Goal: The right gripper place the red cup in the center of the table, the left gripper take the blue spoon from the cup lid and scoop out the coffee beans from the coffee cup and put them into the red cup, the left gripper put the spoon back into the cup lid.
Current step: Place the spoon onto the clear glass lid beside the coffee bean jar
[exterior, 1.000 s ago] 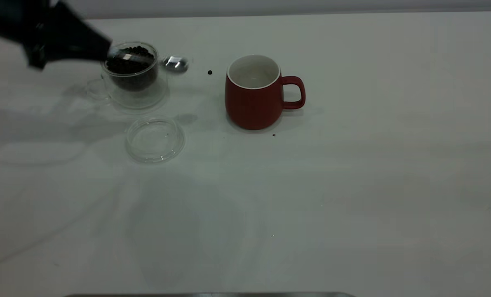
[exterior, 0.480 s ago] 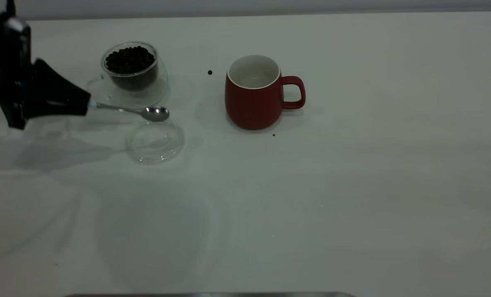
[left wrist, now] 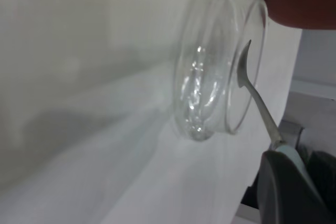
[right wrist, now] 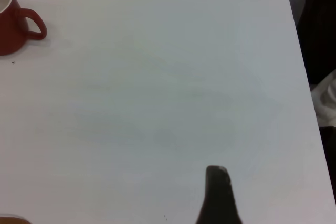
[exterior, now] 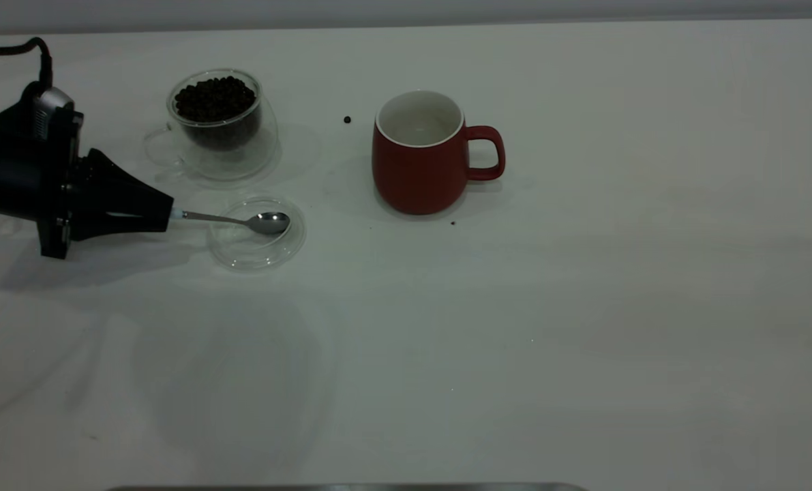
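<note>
The blue spoon (exterior: 242, 220) is held by its handle end in the closed left gripper (exterior: 163, 215), its metal bowl poised over the cup lid (exterior: 256, 256), apparently so it can be laid back inside. The coffee cup (exterior: 220, 123), heaped with coffee beans (exterior: 215, 97), stands just behind the lid. The red cup (exterior: 425, 153) is set near the middle of the table (exterior: 515, 341), two stray beans (exterior: 347, 120) lying close by. The right gripper (right wrist: 218, 192) is parked well apart; it is open.
</note>
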Tool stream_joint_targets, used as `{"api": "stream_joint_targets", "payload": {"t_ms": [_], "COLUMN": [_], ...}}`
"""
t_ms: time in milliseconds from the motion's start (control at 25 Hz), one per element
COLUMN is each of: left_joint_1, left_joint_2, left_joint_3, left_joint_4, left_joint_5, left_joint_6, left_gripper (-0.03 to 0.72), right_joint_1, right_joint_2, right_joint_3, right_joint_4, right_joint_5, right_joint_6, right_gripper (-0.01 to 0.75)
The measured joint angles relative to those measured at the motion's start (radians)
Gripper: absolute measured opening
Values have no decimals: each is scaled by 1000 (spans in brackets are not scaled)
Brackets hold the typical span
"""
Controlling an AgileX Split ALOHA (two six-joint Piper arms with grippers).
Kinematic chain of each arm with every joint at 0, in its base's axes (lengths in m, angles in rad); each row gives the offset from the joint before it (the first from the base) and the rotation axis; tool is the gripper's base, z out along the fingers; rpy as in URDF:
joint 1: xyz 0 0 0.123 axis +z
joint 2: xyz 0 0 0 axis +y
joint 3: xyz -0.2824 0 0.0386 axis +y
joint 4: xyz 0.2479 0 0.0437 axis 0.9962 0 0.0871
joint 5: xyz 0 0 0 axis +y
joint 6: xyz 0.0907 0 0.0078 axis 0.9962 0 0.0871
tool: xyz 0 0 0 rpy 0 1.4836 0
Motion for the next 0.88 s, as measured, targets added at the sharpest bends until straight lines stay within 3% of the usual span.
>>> {"api": "stream_joint_targets", "payload": {"t_ms": [600,760,880], "left_joint_1": [-14,-32,-35], "left_joint_2": [0,0,0], "left_joint_3": [0,0,0], "left_joint_4": [-13,-26,-26], "left_joint_5": [-22,-44,-51], "left_joint_6": [1,1,1], "left_gripper": [120,165,254], "right_joint_1": [0,0,0], "right_joint_2": [0,0,0], "right_joint_3": [0,0,0], "right_joint_4": [0,0,0], "right_joint_5": [0,0,0], "right_joint_6": [0,0,0], "right_gripper": [591,591,591]}}
